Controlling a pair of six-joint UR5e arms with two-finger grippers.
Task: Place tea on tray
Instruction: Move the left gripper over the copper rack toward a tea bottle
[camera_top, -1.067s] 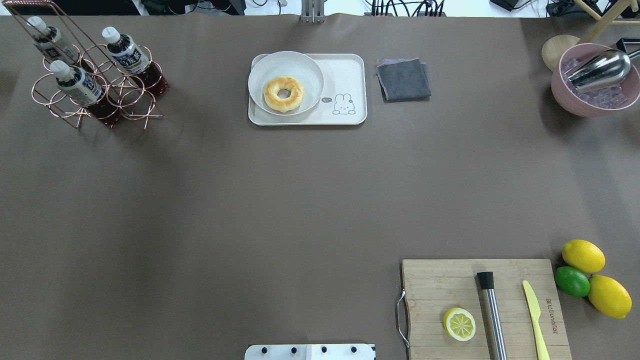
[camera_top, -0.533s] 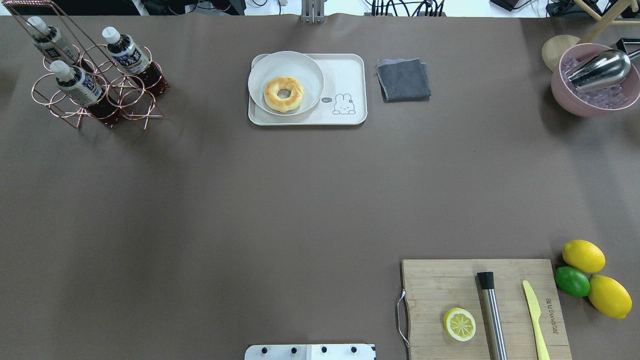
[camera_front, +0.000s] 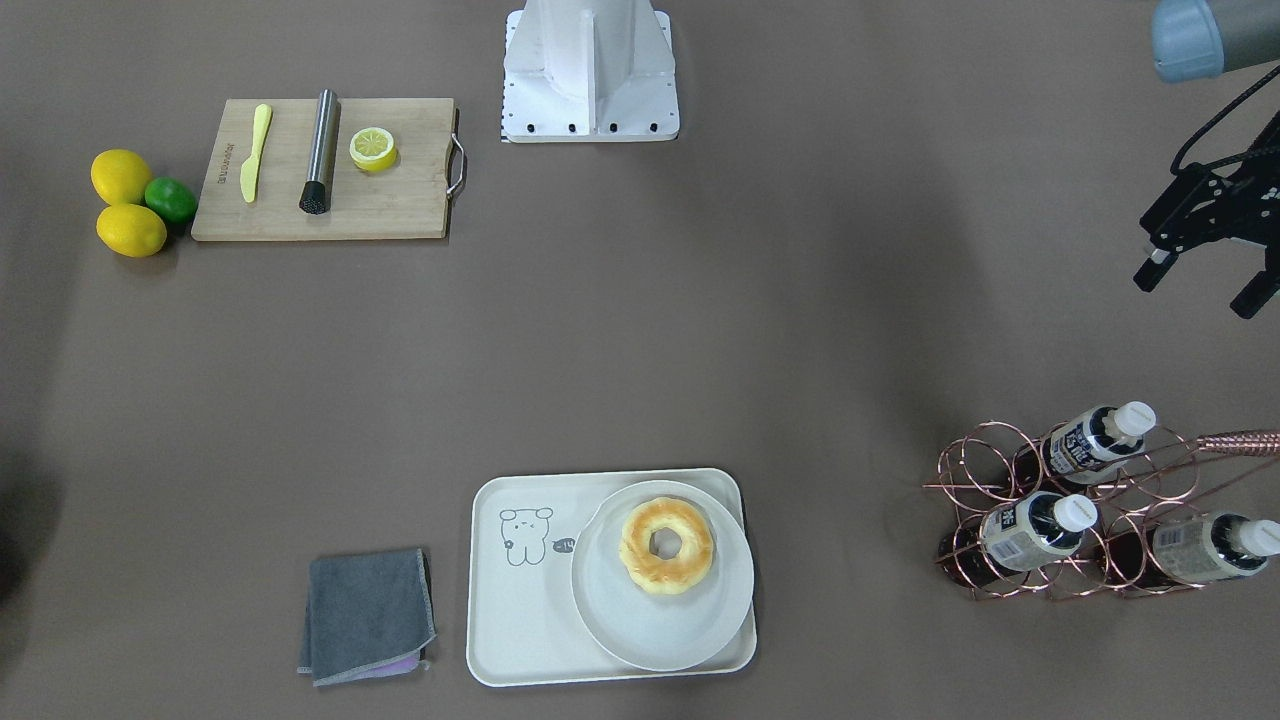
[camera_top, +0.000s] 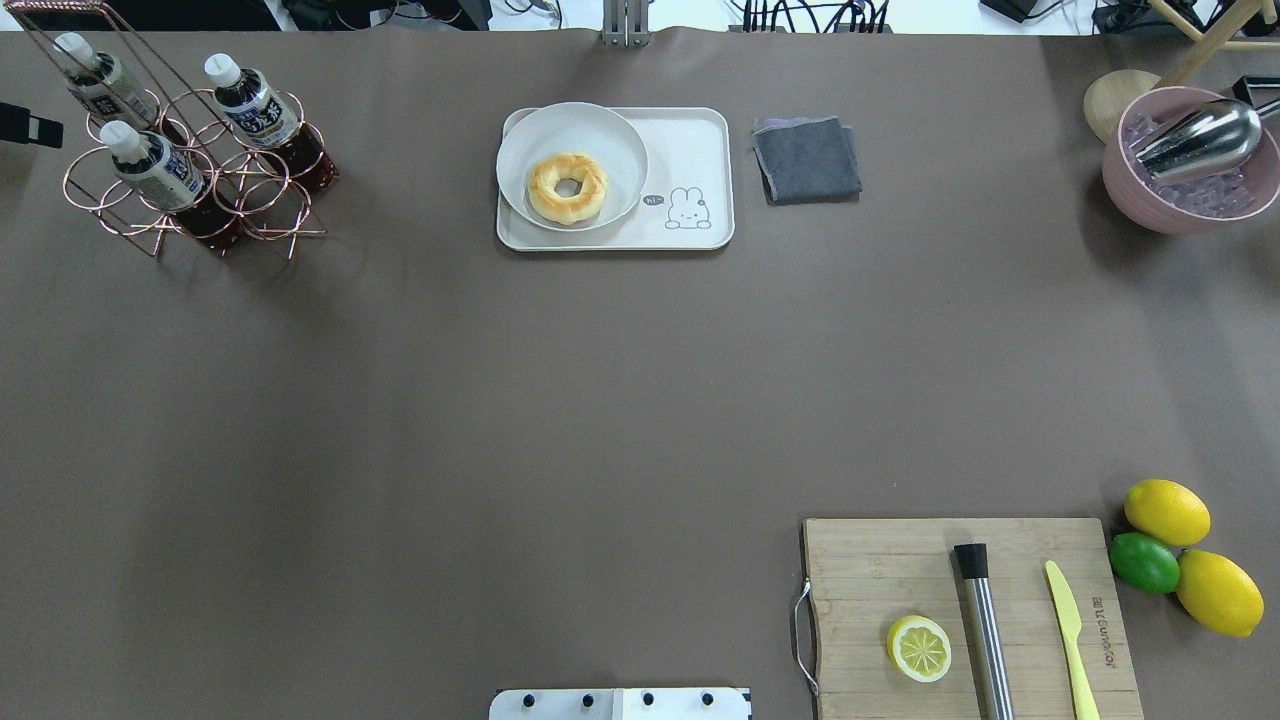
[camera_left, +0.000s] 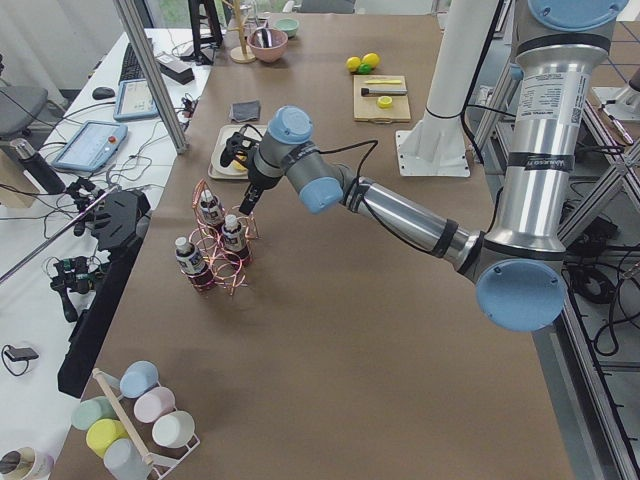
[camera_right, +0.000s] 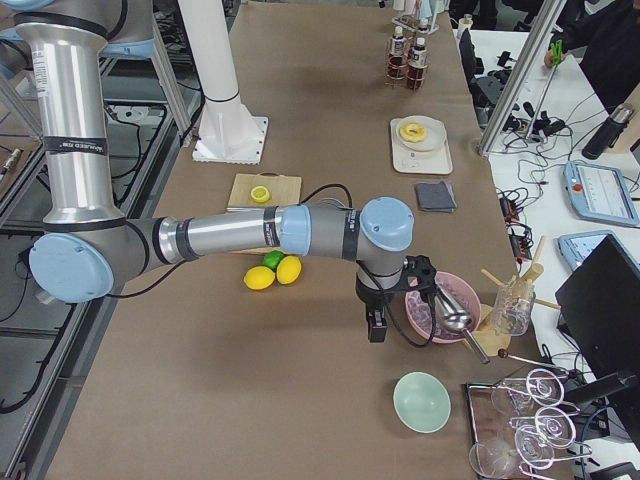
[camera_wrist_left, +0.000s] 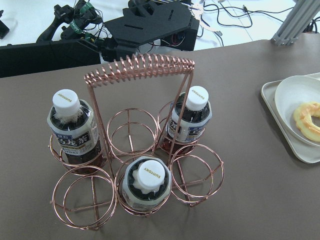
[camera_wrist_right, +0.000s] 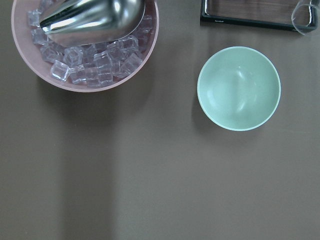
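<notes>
The tea (camera_top: 252, 104), a bottle with a white cap and a navy-and-white label, stands in a copper wire rack (camera_top: 250, 205) at the table's far left. It also shows in the front view (camera_front: 1092, 441) and the left wrist view (camera_wrist_left: 191, 118). Two more such bottles (camera_top: 150, 165) share the rack. The cream tray (camera_top: 690, 150) lies at the far middle and carries a round plate (camera_top: 610, 130) with a doughnut (camera_top: 567, 187). My left gripper (camera_front: 1200, 285) is open and empty, apart from the rack. My right gripper (camera_right: 382, 315) hangs by the pink ice bowl; it is open and empty.
A grey cloth (camera_top: 807, 158) lies right of the tray. A cutting board (camera_top: 880, 570) with a lemon half, a muddler and a yellow knife lies near right, with lemons and a lime (camera_top: 1144, 562) beside it. A pink ice bowl (camera_top: 1130, 190) stands far right, and a green bowl (camera_wrist_right: 239, 88).
A black fingertip of my left gripper has come into the overhead view at the left edge, beside the rack. Nothing on the table has moved.
</notes>
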